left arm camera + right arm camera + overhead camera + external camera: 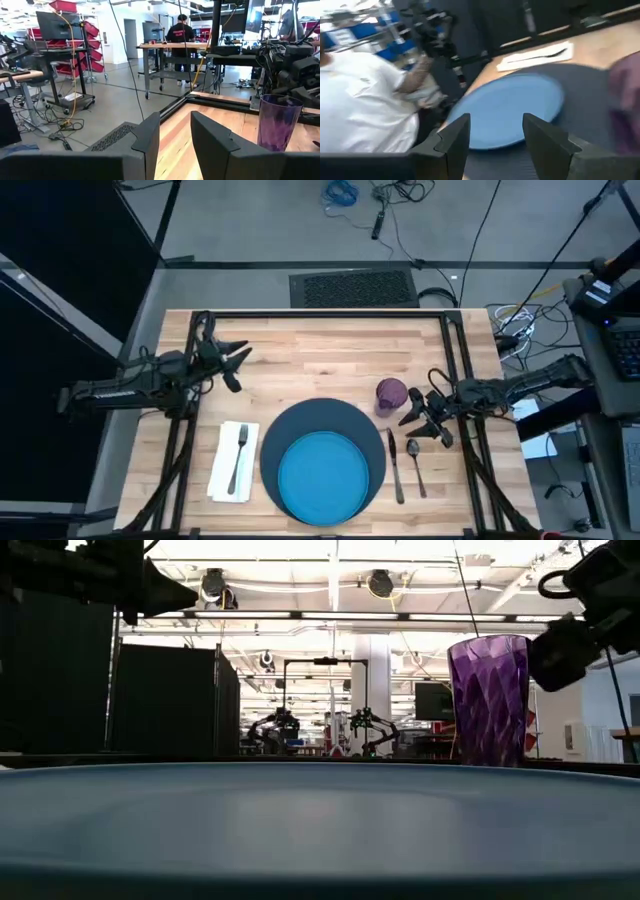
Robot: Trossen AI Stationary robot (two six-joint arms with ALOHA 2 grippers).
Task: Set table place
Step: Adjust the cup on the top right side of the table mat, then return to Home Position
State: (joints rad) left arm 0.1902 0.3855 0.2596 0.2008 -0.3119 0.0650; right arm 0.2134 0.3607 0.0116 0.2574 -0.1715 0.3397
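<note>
On the table (320, 345) a dark blue round mat (372, 442) bears a bright blue plate (322, 474). Left of it a white napkin (222, 470) lies flat with a fork (239, 455) on it. Right of the mat lie a knife (395, 467) and a spoon (415, 463). A purple cup (390, 395) stands upright at the mat's far right; it also shows in the low view (489, 700) and the left wrist view (276, 122). My right gripper (418, 414) is open just right of the cup, with nothing between its fingers (492, 137). My left gripper (238, 361) is open above the table's far left.
A black frame (325, 314) runs along the table's far edge and down both sides. Bare wood lies between the two grippers at the far middle. A person in a white shirt (360, 110) stands beyond the table's near side.
</note>
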